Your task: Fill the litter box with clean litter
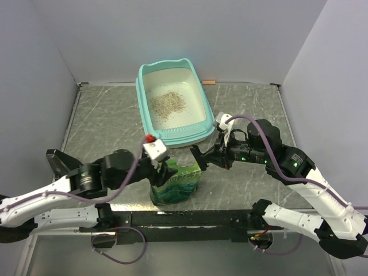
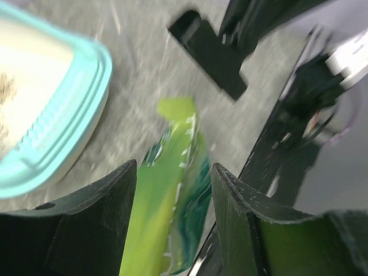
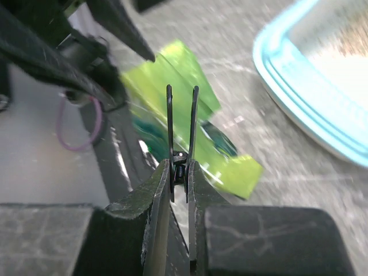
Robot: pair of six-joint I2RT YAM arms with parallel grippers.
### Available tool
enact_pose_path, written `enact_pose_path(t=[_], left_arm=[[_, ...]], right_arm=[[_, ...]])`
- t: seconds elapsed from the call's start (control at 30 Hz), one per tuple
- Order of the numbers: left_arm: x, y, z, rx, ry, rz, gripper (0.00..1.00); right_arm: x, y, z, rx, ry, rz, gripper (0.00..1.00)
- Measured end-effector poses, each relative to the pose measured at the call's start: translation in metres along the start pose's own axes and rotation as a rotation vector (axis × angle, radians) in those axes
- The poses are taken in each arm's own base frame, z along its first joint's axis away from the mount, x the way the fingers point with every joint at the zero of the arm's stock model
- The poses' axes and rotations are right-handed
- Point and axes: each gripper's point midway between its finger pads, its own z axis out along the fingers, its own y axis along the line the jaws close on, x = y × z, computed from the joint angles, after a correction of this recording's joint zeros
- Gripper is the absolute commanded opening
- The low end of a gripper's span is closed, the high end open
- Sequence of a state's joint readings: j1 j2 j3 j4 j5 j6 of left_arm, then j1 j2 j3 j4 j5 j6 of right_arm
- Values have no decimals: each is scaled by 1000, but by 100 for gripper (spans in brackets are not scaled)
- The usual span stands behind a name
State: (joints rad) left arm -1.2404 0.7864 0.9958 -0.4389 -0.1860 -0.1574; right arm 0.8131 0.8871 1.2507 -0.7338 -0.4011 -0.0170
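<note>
The turquoise litter box (image 1: 172, 133) stands at the back middle of the table, with a small patch of clean litter (image 1: 168, 104) on its whitish floor. A glossy green bag (image 1: 175, 185) stands upright in front of it, near the front edge. My left gripper (image 1: 165, 171) is partly open at the bag's top; in the left wrist view the bag (image 2: 167, 190) fills the gap between my fingers (image 2: 98, 218). My right gripper (image 1: 202, 156) is just right of the bag, its black fingers nearly shut.
A small orange object (image 1: 209, 82) lies against the back wall behind the box. Grey walls close in the table on the left, back and right. A black rail (image 1: 190, 218) runs along the front edge by the arm bases. The box's near corner (image 2: 57, 138) is close to my left gripper.
</note>
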Motion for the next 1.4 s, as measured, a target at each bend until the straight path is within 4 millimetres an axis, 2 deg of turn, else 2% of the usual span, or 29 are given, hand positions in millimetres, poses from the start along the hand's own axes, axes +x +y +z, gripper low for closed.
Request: enact_pose_path(t=[0.13,0.27,0.53,0.73,0.8,0.83,0.87,0.9,0.93,1.17,1.4], left_arm=[[43,7,19,-39,187,71,58],[79,12,24,-52,340,138,59],[88,15,15,-43,360,164,61],[104,13,14,-20,408,168,61],[109,12,16,-13,426,176,54],[111,12,17,-10,437,183,46],[115,12,20,-6,453,192,20],[118,13,22,-5,467,201,7],[122,14,24,-3,484,209,1],[133,23,35,7,533,236,1],[130,21,30,30,503,254,1]], right_arm=[[16,-13,2,58,56,8,0],[20,-20,4,85,74,8,0],[23,-26,4,101,82,18,0],[31,-28,15,86,128,35,0],[34,-29,19,79,144,39,0],[35,-29,21,75,149,40,0],[36,-28,21,70,151,37,0],[36,-27,22,63,152,32,0],[36,-26,22,54,152,28,0],[34,-12,23,-51,143,-31,0],[34,-3,33,-164,114,-154,0]])
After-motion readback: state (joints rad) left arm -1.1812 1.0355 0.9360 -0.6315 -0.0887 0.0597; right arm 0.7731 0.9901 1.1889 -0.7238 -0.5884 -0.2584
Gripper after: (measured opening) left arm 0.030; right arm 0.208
